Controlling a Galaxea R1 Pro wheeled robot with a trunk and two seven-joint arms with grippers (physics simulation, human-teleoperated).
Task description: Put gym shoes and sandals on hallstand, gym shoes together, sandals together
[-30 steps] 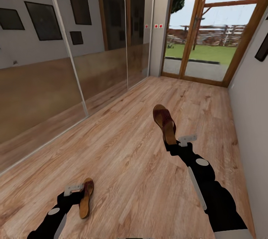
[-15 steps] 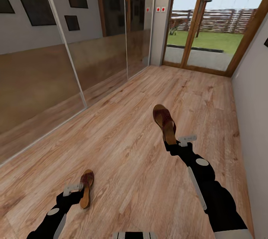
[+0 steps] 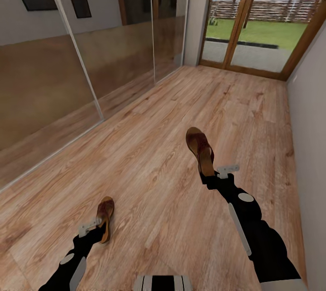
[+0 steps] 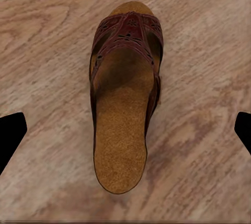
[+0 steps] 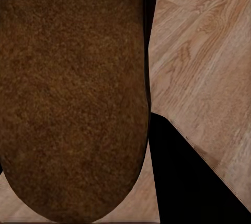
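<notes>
Here, the head view shows the right end effector (image 3: pixel 209 176) gripping one sandal (image 3: pixel 200 148) by its heel, held clear of the corridor floor (image 3: pixel 158 159), presumably for carrying to the rack. In the left wrist view, the left end effector's fingers (image 4: pixel 10 132) stand spread wide around the other sandal (image 4: pixel 124 98), lying flat on the planks. In the right wrist view, the insole sits close.

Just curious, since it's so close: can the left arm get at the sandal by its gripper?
Probably yes: the left gripper hangs open at the sandal, which sits centred between its fingers, with only bare floor around it.
</notes>
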